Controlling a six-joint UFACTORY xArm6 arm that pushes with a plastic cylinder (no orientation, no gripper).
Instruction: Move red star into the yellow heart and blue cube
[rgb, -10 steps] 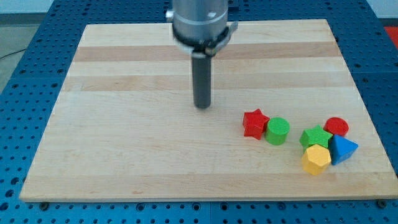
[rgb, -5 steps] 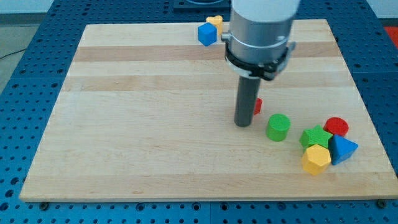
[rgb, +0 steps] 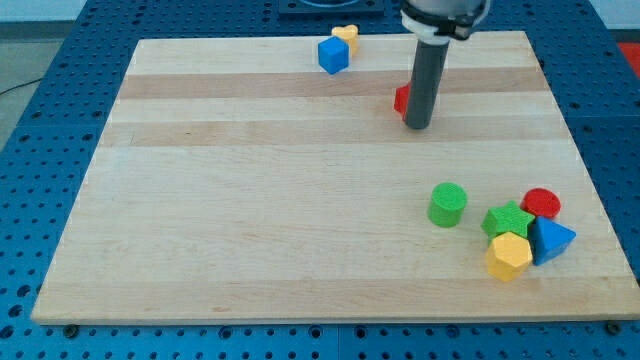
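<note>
The red star (rgb: 401, 100) sits in the upper middle of the wooden board (rgb: 250, 220), mostly hidden behind my rod. My tip (rgb: 418, 126) rests against the star's lower right side. The blue cube (rgb: 333, 54) and the yellow heart (rgb: 346, 36) stand touching near the board's top edge, up and to the left of the star, with a gap between them and it.
A green cylinder (rgb: 447, 205) stands at the lower right. Further right is a cluster: a green star (rgb: 507, 220), a red cylinder (rgb: 541, 203), a blue triangular block (rgb: 551, 241) and a yellow hexagonal block (rgb: 509, 256).
My tip has swept from the board's middle to the red star, then pushed it up the board, away from the green cylinder. The arm has moved right, uncovering the blue cube and yellow heart.
</note>
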